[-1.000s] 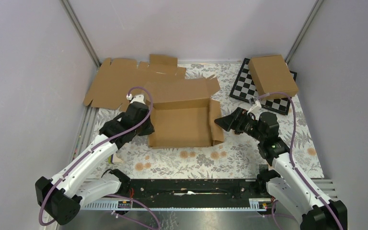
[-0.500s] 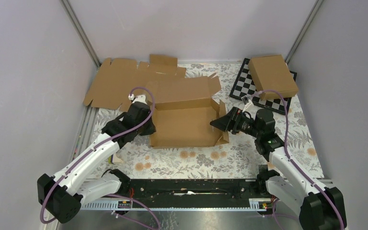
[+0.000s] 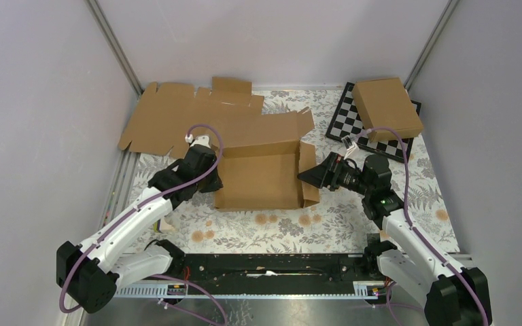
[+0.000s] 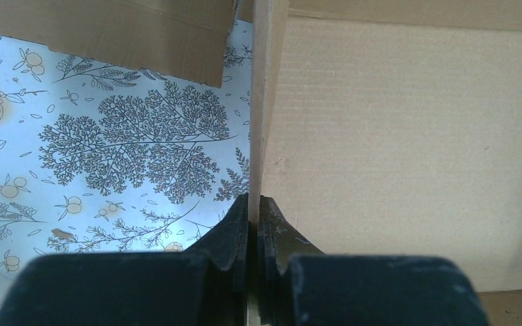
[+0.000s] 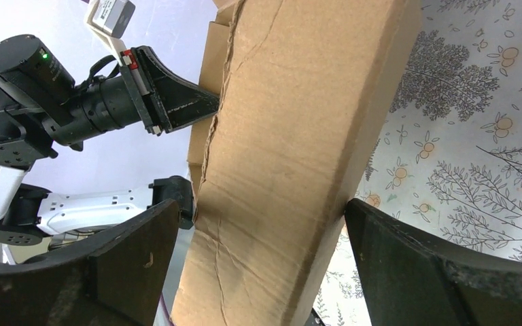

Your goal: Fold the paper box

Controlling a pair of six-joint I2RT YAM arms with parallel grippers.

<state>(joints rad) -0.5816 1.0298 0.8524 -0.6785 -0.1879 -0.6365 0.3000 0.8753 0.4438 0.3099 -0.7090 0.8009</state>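
The paper box [image 3: 258,178] sits mid-table as a shallow brown tray, its rear lid flap lying back and its right side flap [image 5: 299,122] half raised. My left gripper [image 3: 213,179] is shut on the box's upright left wall; in the left wrist view the thin wall edge [image 4: 262,102] runs up from between the pinched fingers [image 4: 253,204]. My right gripper [image 3: 310,175] is open and straddles the right flap. In the right wrist view [image 5: 262,210] that flap fills most of the gap, near the right finger and apart from the left one.
A wide flat cardboard sheet [image 3: 170,115] lies at the back left. Another brown box [image 3: 387,109] rests on a chessboard [image 3: 343,125] at the back right. A floral cloth [image 3: 279,224] covers the table, with grey walls on three sides.
My right gripper shifted slightly at the box's right flap and opened wider. The left arm shifted slightly forward, still pinching the left wall.
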